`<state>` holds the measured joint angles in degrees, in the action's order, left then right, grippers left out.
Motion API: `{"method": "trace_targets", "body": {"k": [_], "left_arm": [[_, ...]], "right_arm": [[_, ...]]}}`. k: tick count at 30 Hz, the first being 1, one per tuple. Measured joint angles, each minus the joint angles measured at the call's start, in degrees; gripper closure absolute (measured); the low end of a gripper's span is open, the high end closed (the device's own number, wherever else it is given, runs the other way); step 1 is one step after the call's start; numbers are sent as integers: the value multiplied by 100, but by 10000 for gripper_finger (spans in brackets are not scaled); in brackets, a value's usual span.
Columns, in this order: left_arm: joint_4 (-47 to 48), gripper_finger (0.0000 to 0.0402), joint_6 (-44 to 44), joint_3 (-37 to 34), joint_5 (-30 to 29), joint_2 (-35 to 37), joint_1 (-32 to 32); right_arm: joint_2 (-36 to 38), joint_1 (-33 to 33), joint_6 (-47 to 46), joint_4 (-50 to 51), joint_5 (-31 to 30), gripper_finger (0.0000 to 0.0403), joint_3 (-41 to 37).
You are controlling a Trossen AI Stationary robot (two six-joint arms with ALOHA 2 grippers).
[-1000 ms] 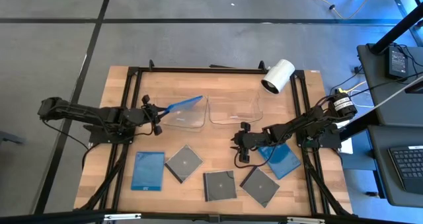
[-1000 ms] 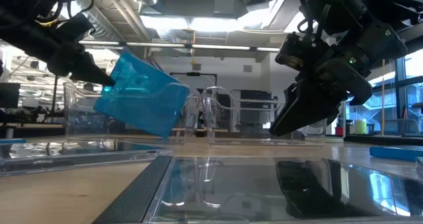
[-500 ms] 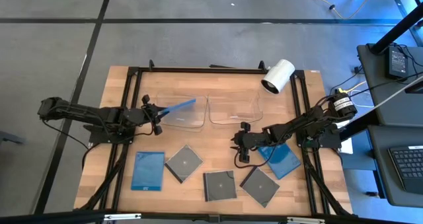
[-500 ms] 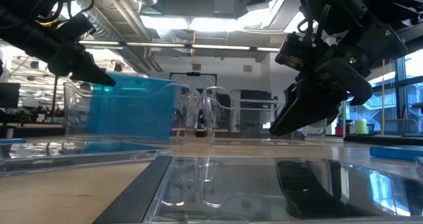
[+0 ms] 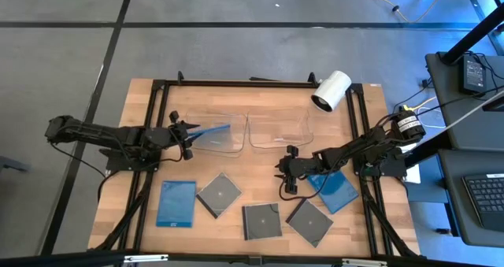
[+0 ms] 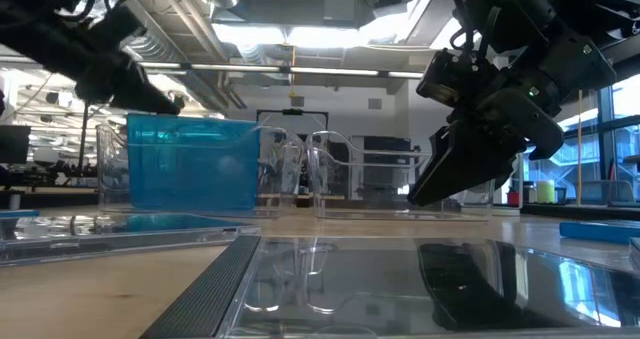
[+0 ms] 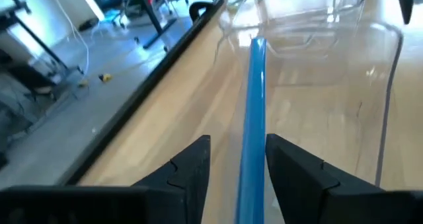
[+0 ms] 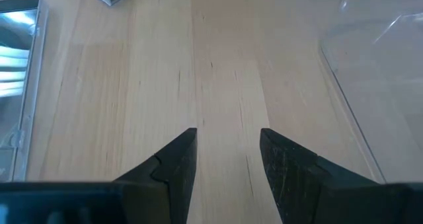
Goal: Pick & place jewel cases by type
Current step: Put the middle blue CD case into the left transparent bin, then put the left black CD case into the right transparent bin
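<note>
— Where's the blue jewel case (image 5: pixel 211 130)?

— Standing on edge inside the left clear tray (image 5: pixel 221 143), between the left end effector (image 5: pixel 189 135)'s fingers, which are parted and look clear of it.

— The other cases?

— Flat on the counter (image 5: pixel 260 180): a blue one (image 5: pixel 176 202), three dark ones (image 5: pixel 219 194) (image 5: pixel 261 220) (image 5: pixel 309 221), another blue (image 5: pixel 337 190) under the right arm.

— And the right end effector (image 5: pixel 285 180)?

— Open, holding nothing, over bare wood near the right tray (image 5: pixel 277 130).
</note>
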<state>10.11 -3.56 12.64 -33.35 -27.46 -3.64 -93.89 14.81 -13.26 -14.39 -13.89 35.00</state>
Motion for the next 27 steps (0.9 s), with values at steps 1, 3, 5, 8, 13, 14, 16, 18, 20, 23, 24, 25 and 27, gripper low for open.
{"method": "trace_targets", "body": {"k": [1,3,5,8,13,14,16,18,20,23,24,25,27], "left_arm": [[2,256,-107,76,-1,0,0],[-6,254,-216,252,10,0,0],[-6,254,-218,416,56,0,0],[-4,255,-177,616,244,0,0],[-7,257,230,790,815,-5,0],[-9,257,345,804,984,-7,0],[-46,256,550,811,1438,-21,-2],[-147,254,593,811,1888,-125,-46],[-332,254,594,811,2127,-311,-180],[-802,254,584,814,1938,-749,-429],[-937,254,584,814,1843,-907,-513],[-1015,254,584,838,1765,-1082,-594],[-988,254,583,974,1653,-1455,-752]], "right_arm": [[0,-1,-1,0,1,233,0],[0,-1,-9,0,1,233,0],[0,-2,-67,0,2,233,0],[0,-2,-146,1,2,233,0],[0,-2,-142,2,2,233,0],[0,-2,-140,2,2,233,0],[0,0,-139,2,2,233,0],[0,0,-136,2,2,233,0],[0,0,-125,2,2,233,0],[0,0,-124,2,2,233,0],[0,0,-122,2,2,233,0],[0,0,-123,2,0,233,0],[0,-2,-123,2,0,233,0]]}}
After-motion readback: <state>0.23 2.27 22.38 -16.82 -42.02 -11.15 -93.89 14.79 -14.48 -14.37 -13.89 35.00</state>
